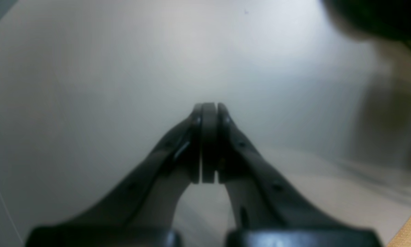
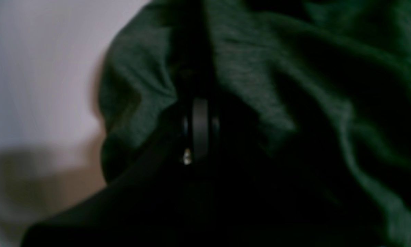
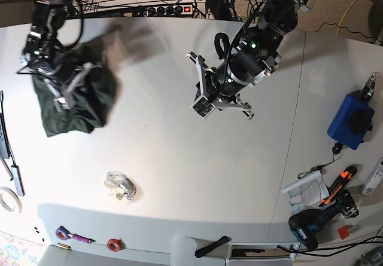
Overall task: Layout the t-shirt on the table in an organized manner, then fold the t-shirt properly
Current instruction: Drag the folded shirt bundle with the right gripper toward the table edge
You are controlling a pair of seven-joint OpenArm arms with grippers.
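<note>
Right tool [image 2: 200, 103] clamped on t-shirt [image 3: 75, 98] (bunched); left tool [image 1: 209, 109] closed, empty.

A crumpled clear plastic wrapper [image 3: 120, 187] lies toward the near edge of the surface. At the near-left corner sit a purple tape roll [image 3: 61, 233] and a red tape roll [image 3: 113, 244]. Near the right edge are a blue box [image 3: 346, 122], a folded paper leaflet [image 3: 305, 190], an orange-handled tool [image 3: 339, 183] and a cordless drill [image 3: 314, 224].
</note>
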